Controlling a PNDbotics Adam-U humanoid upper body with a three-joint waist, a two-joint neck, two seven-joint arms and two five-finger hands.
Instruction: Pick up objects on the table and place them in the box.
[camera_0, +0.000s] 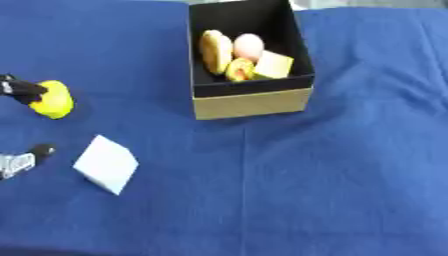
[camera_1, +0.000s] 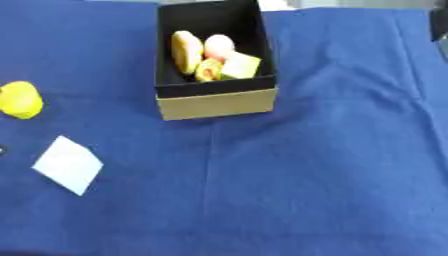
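The yellow object (camera_0: 54, 99) sits on the blue cloth (camera_0: 289, 175) at my far left, well apart from the box (camera_0: 252, 102), and one of the dark fingers of my left hand (camera_0: 19, 89) shows by its left side; so little of that hand shows at the picture's edge that I cannot tell whether the fingers touch the thing or not. Nearer to me, just below, lies a white block (camera_0: 106, 163), tilted with one corner pointing toward me, resting on the cloth and touched by nothing. Another dark fingertip with a silver part shows at the left edge beside the block, apart from it. The box stands farther back, near the middle, black inside with a tan front wall, and holds a long yellowish piece, a pale pink round one, a small orange roll and a pale yellow cube.
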